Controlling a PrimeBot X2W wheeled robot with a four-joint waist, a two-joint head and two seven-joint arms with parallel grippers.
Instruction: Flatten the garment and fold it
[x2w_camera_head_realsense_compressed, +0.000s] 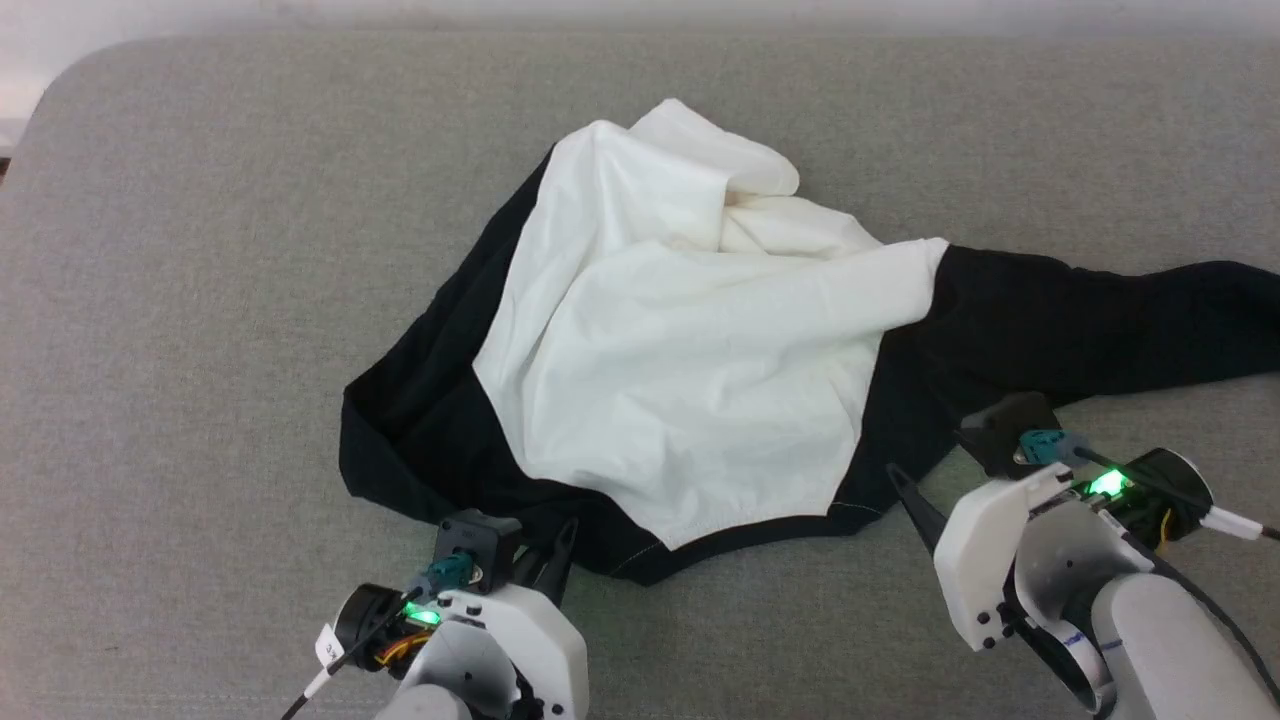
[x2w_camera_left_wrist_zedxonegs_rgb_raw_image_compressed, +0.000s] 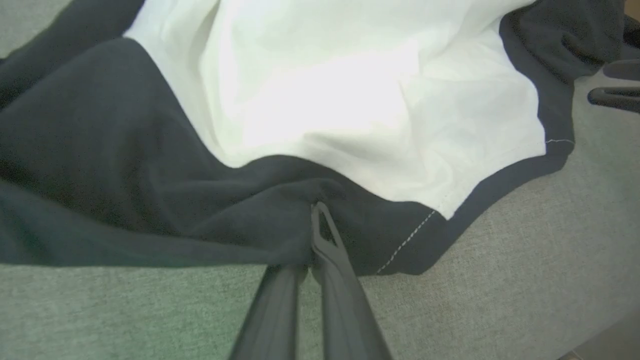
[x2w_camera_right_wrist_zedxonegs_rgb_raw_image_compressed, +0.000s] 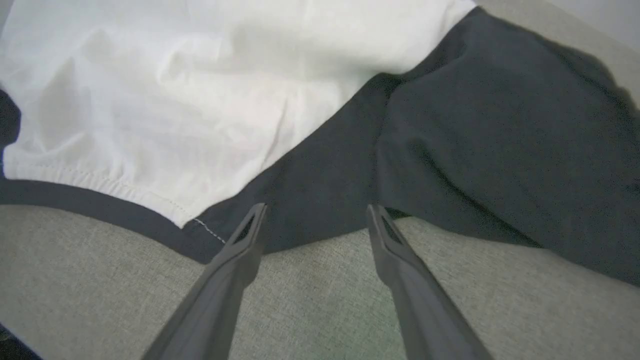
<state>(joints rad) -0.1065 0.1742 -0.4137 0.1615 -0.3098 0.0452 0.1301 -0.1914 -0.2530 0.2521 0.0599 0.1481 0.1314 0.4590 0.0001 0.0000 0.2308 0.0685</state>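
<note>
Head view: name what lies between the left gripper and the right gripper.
Head view: the lower tip of the garment, white with black hem, lies between them.

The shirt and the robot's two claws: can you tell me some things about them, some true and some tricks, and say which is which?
1. The left gripper is shut on the black edge of the garment. True.
2. The right gripper is shut on a sleeve. False: its jaws stand open and hold nothing, with the tips at the black cloth.
3. The garment lies flat and smooth. False: it is crumpled, and its white panel is bunched up at the far side.
4. The garment lies on a grey cloth surface. True.
</note>
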